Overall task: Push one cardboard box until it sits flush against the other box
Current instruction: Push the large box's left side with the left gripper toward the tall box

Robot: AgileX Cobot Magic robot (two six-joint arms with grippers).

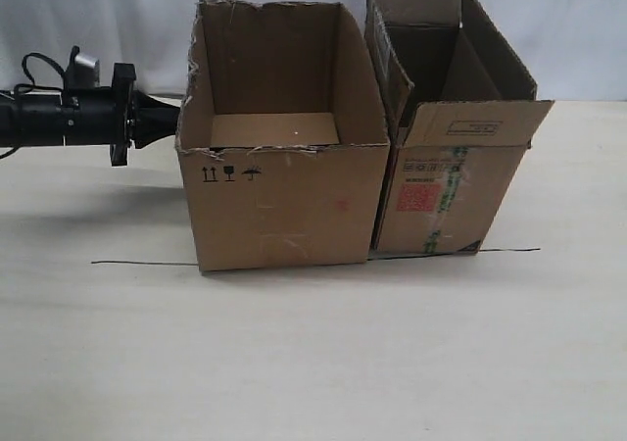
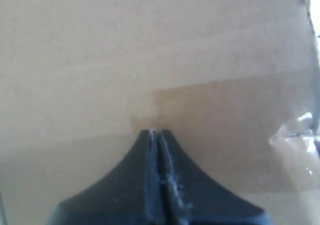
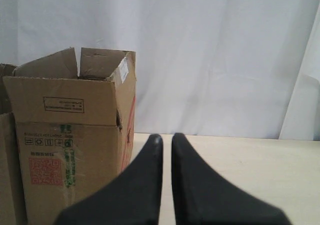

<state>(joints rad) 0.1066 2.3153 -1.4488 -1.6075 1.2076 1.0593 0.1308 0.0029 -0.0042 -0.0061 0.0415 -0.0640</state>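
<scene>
At nine o'clock of the wide box, the left gripper lies level with its tip on the upper part of the side wall. The left wrist view shows its jaws pressed together on nothing, their tip against bare cardboard. The wide box stands on the table with the tall box at its three o'clock. Their near edges look touching or just beside each other, with a thin dark seam low down. Whether the far edges meet cannot be told.

The push seems close to its end. To finish it well, the force should run straight toward three o'clock, slowly, so the wide box slides rather than turns. The contact sits high and near the front corner, so the box may tip or swing; a lower, more central spot on the wall would probably be safer. The torn wall is thin and may dent. The push should end once the walls meet, before the tall box is driven along.

The right gripper hovers apart at the tall box's five o'clock, its jaws a narrow slit apart, empty.

Count: two boxes, two grippers, three black symbols on the wide box, one red print on the tall box, one black line across the table.
</scene>
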